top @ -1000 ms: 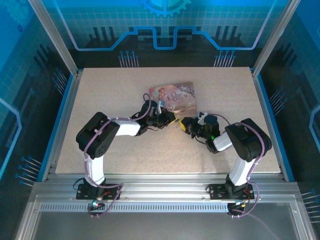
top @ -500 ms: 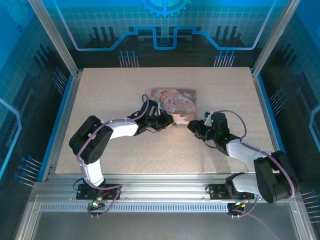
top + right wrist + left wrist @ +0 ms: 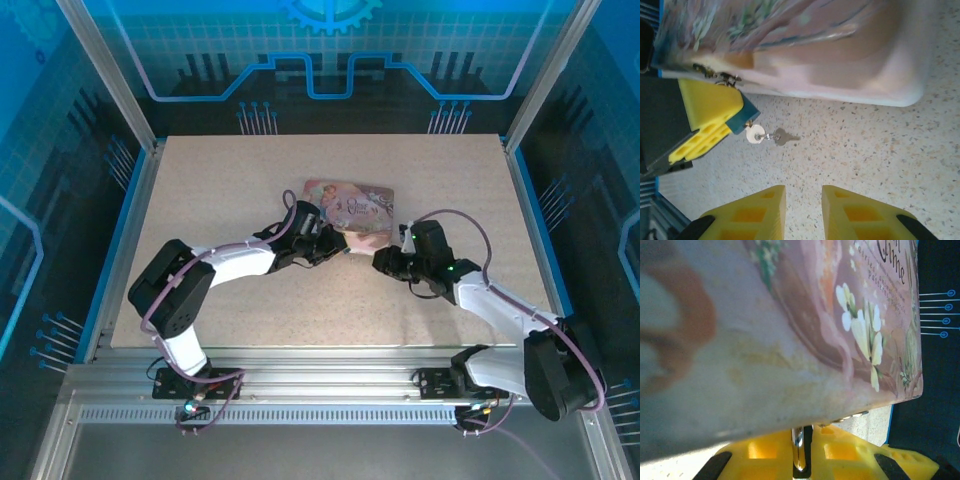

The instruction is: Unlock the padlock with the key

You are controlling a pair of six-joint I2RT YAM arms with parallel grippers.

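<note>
My right hand, spread, sits just short of the key, pointing crosswise ahead; left hand pinches the padlock.

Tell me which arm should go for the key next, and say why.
Right. The right gripper is open, and the key sticks out of the padlock just ahead of it. The left gripper is shut on the padlock beside the pink tin.
</note>
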